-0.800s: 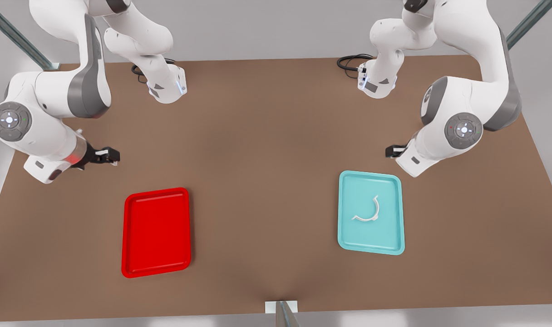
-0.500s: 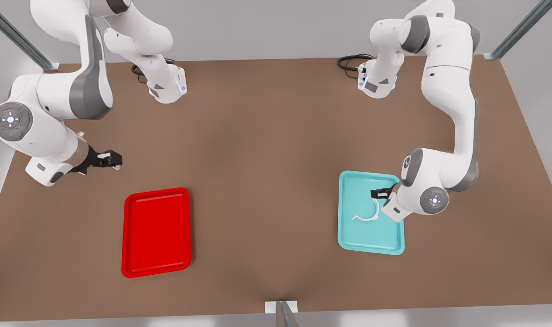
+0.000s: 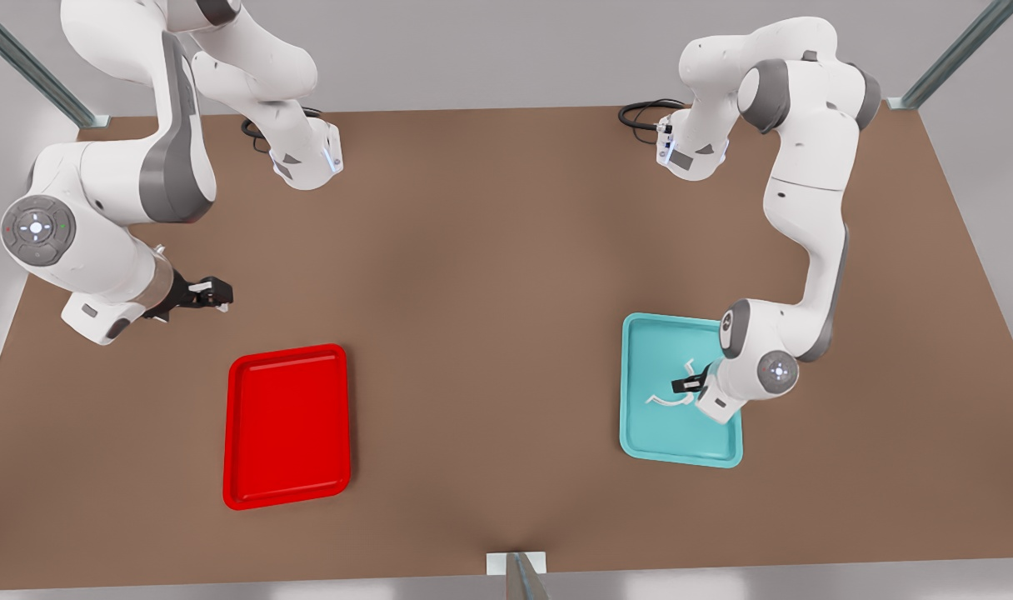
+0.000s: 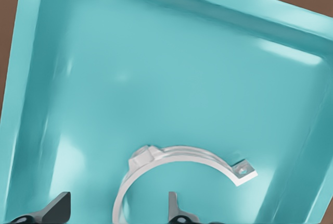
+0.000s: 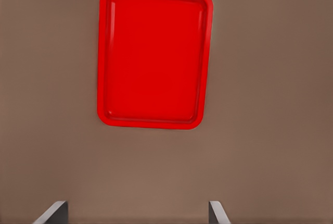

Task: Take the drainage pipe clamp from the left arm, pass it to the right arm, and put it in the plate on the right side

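The drainage pipe clamp [image 3: 663, 401], a thin white half-ring with flat tabs, lies in a light cyan tray [image 3: 640, 433] on the front view's right. My left gripper [image 3: 688, 385] is down over it and open. In the left wrist view the clamp [image 4: 182, 153] curves between the two dark fingertips of the left gripper [image 4: 117, 213], one side of the arc lying between them. The red plate [image 3: 287, 425] lies flat on the front view's left. My right gripper [image 3: 219, 293] hovers behind it, open with nothing in it. The right wrist view has the plate [image 5: 153, 57] beyond the right gripper [image 5: 136, 213].
The cyan tray's raised rim [image 4: 31, 78] surrounds the clamp. Both arm bases [image 3: 306, 162] stand at the back of the brown table [image 3: 490, 292], each with a black cable. A metal post [image 3: 519, 575] stands at the table's front edge.
The left arm swung down from beside the cyan tray and lowered its gripper onto the clamp. The right gripper drifted slightly toward the table's middle.
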